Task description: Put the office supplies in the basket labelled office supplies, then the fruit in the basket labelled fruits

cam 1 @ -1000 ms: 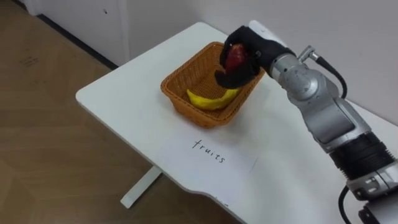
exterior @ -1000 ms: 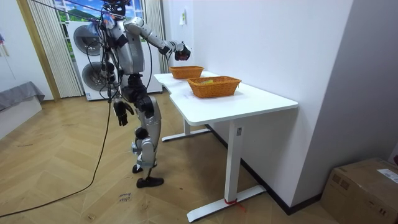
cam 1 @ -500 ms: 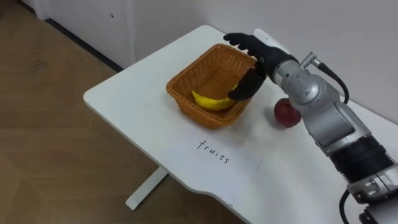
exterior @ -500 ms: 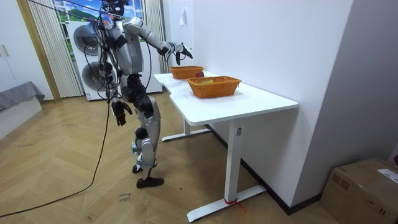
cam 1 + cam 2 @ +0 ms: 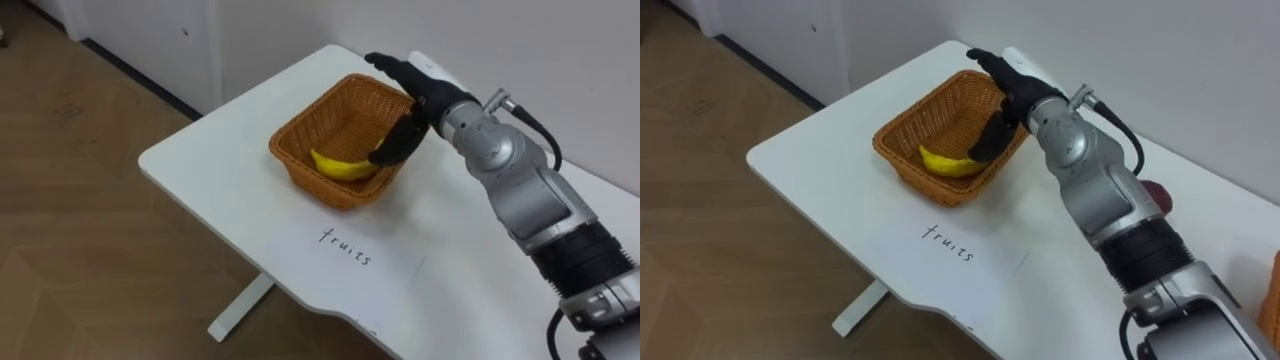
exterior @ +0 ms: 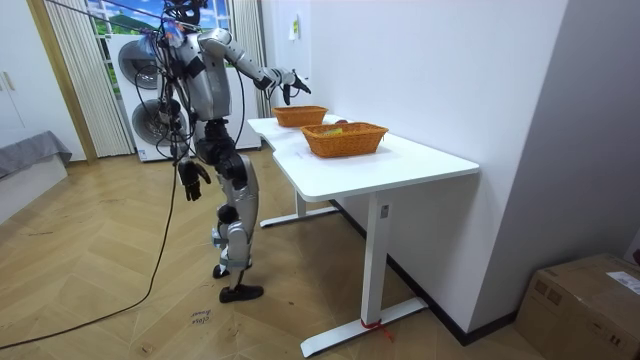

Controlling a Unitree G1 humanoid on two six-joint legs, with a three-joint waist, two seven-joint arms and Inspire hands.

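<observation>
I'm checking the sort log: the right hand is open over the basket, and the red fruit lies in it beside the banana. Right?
Not quite. The right hand is open over the basket and the banana is inside, but the red fruit lies on the table outside it, partly behind the forearm, as the right eye view shows.

You have an orange-brown woven basket (image 5: 322, 128), a yellow banana (image 5: 340, 166) and a red apple (image 5: 1157, 196) on a white table (image 5: 215, 170). The right hand (image 5: 412, 86) is black, and the paper (image 5: 345, 247) is white with dark handwriting. The floor (image 6: 120, 300) is brown herringbone wood.
</observation>
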